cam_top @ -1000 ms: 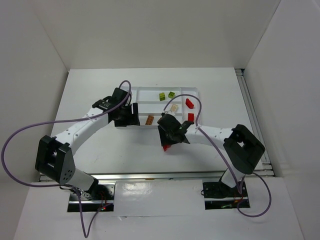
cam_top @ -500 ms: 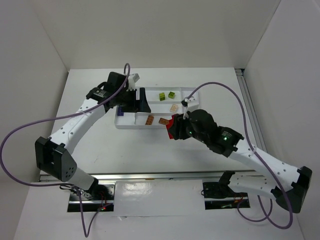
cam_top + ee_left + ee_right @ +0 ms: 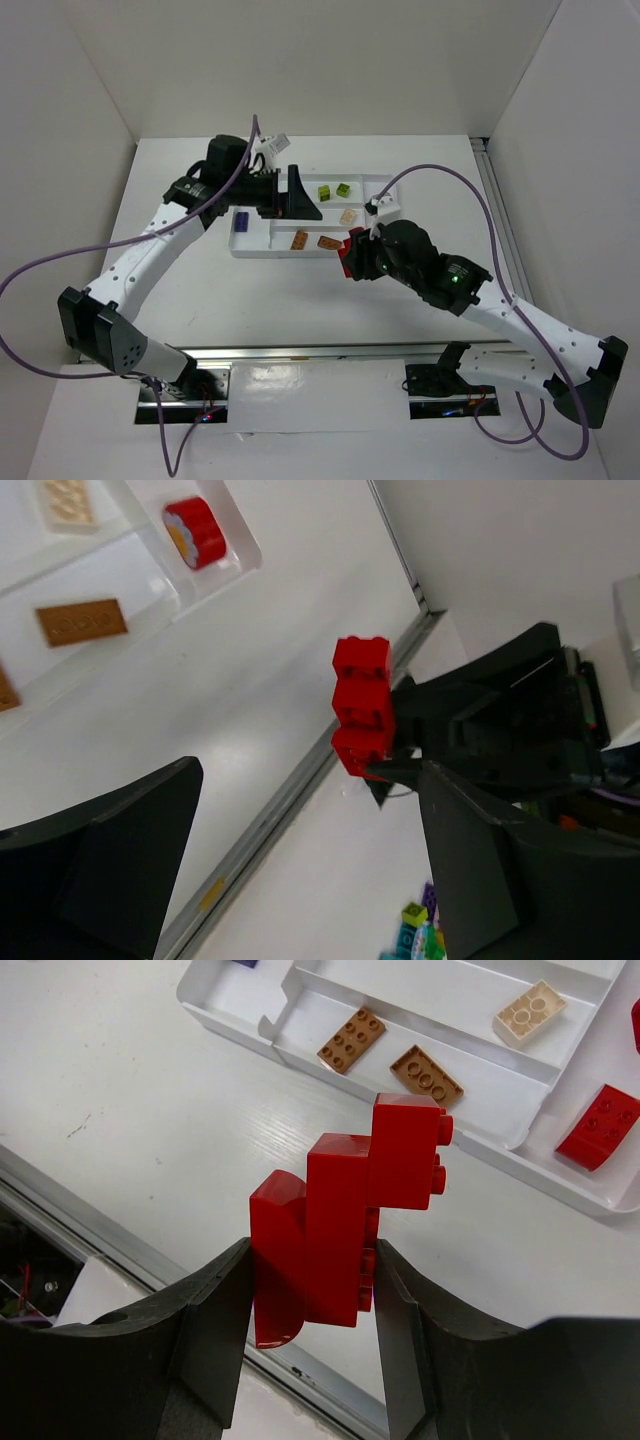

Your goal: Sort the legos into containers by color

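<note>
Right gripper (image 3: 312, 1275) is clamped on a red stack (image 3: 350, 1210), 3 bricks by the look of it, 1 finger on each flank. It is carried above the table just off the 6 o'clock rim of the white tray (image 3: 258, 240). Left gripper (image 3: 305, 800) hangs over the tray's 9 o'clock half, jaws spread wide, nothing between them. At that 9 o'clock end a purple brick (image 3: 241, 221) lies in its own compartment.

So the step in hand reads as bringing the open left gripper to the red stack, to grip it. Where does the red go later? From the right wrist, a red brick (image 3: 598, 1125) lies in the end compartment, at 2 o'clock from the stack, past the 2 orange plates (image 3: 352, 1038) and the cream plate (image 3: 528, 1012). The 2 green bricks (image 3: 324, 192) sit along the 12 o'clock side.

Next move, I'd judge: hold the stack still in the air with the right gripper while the left comes over to grip it. Later, at the red compartment, mind the divider wall. The stack is tall and stepped, so it may topple on landing.
</note>
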Robot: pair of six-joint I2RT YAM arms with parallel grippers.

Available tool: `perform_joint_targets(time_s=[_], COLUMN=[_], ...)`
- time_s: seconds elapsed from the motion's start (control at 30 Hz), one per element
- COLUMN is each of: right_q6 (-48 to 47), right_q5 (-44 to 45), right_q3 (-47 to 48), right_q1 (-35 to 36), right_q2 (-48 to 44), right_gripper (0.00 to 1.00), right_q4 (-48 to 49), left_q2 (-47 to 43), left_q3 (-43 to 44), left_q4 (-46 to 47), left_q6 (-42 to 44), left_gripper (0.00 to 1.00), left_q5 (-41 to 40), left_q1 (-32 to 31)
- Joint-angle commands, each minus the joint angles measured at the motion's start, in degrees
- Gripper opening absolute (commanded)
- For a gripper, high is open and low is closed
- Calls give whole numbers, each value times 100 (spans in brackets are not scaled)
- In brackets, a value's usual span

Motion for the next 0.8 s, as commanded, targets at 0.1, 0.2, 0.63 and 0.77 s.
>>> perform_joint_targets(time_s=[0.1, 0.2, 0.63, 0.77], right_q6=[-137, -137, -84, -84], right_q5=[73, -67, -111, -50], right_q3=[239, 239, 291, 230], right_q1=[32, 32, 85, 85], right_q2=[-51, -51, 64, -50], right_gripper=[32, 32, 30, 30], right_q4=[262, 324, 438, 491], left_q2=[-74, 49, 664, 796], left_q3=[-685, -914, -1037, -985], left_q4=[895, 1106, 2346, 2346], left_q6=[-796, -929, -1307, -1307], left_gripper=[100, 100, 98, 96], left_q5=[771, 841, 1281, 1159], left_q1=[-313, -462, -804, -919])
